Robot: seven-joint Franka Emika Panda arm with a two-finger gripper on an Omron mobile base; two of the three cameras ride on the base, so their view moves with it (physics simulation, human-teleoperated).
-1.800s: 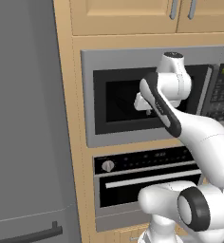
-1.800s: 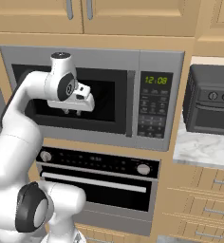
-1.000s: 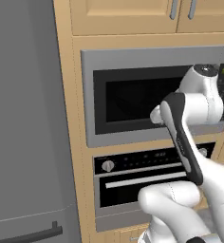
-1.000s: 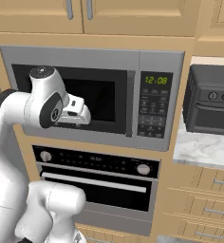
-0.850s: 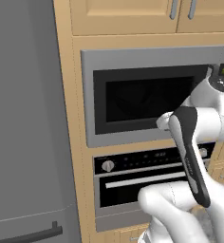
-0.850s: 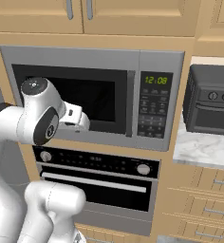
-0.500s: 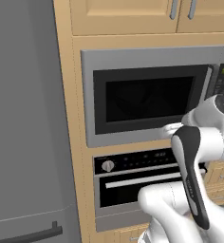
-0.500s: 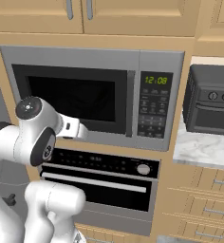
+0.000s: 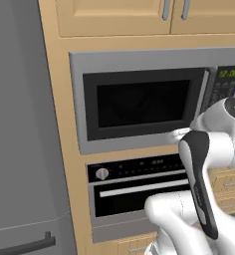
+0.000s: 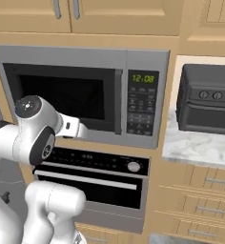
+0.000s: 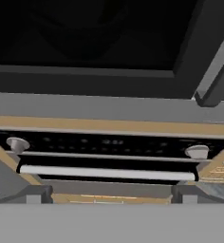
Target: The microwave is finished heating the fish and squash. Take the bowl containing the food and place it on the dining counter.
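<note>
Item 1. Hand [image 11: 111, 197]: two dark finger tips [image 11: 35, 193] stand well apart at the bottom of the hand view, at about 7 and 5 o'clock, nothing between them; jaws spread, empty. In the right base view the white wrist stub [image 10: 72, 127] juts toward 3 o'clock from the arm [image 10: 31, 136], level with the lower edge of the microwave door.

Item 2. Oven [image 10: 93, 183]: black glass front, one pale bar handle [image 11: 107, 172] across it, round knobs at either end of its control strip [image 11: 16, 144]. Sits directly below the microwave. In the hand view it lies just past the finger tips, at centre.

Item 3. Microwave [image 9: 139, 107]: grey steel, built into light wooden cabinetry, door shut. Dark glass window [image 10: 66, 95]; interior too dark to make out, so bowl and food cannot be seen. Upright grey door handle [image 10: 118, 101] at the window's 3 o'clock edge. Button panel [image 10: 142, 105] beyond it, green clock reading 12:08. In the hand view its lower frame fills the 12 o'clock half.

Item 4. Toaster oven [image 10: 207, 102]: small, dark, three knobs, at 3 o'clock of the microwave in the right base view. Rests on a white-grey marble bench [image 10: 195, 150] with light wooden drawers [image 10: 200, 195] beneath.

Item 5. Upper cabinets [image 9: 139, 15]: light wood, silver bar handles, above the microwave at 12 o'clock.

Item 6. Refrigerator [image 9: 20, 139]: flat grey front, at 9 o'clock in the left base view.
</note>
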